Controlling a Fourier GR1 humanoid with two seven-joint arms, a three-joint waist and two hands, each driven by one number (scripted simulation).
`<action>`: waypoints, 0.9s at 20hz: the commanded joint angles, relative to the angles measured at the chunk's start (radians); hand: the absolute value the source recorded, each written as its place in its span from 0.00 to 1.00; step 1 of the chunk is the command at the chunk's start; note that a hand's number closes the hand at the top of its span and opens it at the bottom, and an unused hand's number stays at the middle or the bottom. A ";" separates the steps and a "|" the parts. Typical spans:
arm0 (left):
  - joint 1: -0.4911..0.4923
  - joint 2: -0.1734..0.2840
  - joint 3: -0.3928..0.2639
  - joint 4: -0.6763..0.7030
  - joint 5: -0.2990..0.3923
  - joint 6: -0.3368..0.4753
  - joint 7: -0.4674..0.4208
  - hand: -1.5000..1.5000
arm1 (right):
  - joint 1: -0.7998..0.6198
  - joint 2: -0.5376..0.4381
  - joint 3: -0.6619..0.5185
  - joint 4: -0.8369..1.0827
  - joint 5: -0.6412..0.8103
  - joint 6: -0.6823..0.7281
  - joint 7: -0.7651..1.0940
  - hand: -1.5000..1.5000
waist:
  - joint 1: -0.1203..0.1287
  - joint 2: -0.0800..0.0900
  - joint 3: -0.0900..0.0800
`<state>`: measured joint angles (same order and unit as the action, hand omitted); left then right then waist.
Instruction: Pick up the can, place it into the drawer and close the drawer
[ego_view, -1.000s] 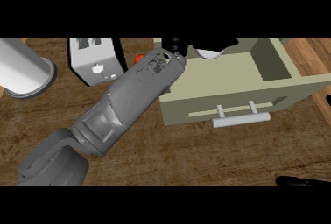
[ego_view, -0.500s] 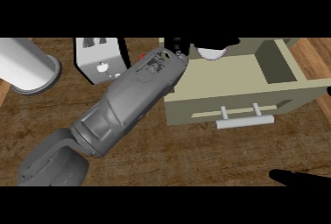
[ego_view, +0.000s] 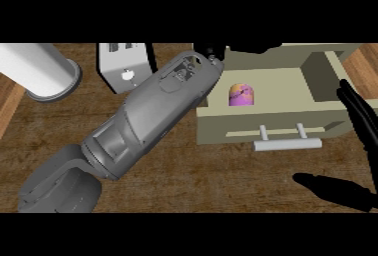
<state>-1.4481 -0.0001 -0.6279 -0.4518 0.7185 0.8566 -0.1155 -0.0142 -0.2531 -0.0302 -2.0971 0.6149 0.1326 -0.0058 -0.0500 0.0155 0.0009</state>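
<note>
Since the previous frame, can sits released inside open drawer; left robot hand mostly hidden, grip unreadable. Right robot hand open, fingers straight, beside drawer.

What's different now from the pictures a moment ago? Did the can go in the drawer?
Yes. The can now stands inside the open drawer with no fingers round it; earlier that spot was bare. The left hand has pulled back to the drawer's rear edge. The right hand has risen along the drawer's right side. The drawer is still open, and the toaster and white cylinder remain on the counter.
</note>
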 joint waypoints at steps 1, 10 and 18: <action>-0.020 0.000 0.012 0.020 -0.004 -0.010 0.010 0.00 | -0.024 -0.016 0.078 0.070 0.171 -0.023 0.019 0.00 | 0.025 -0.005 -0.001; 0.065 0.074 0.033 -0.063 -0.044 -0.038 0.036 0.00 | -0.136 0.019 0.141 0.407 0.422 -0.196 -0.010 0.00 | 0.065 -0.013 -0.001; 0.124 0.205 -0.035 -0.317 -0.110 -0.004 0.240 0.00 | -0.176 0.116 0.118 0.698 0.483 -0.420 -0.056 0.00 | 0.090 -0.024 0.000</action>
<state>-1.3698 0.1432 -0.6383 -0.6656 0.6362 0.8494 0.0623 -0.1881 -0.1737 0.0863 -1.5373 1.0519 -0.2035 -0.0545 0.0306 -0.0107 -0.0060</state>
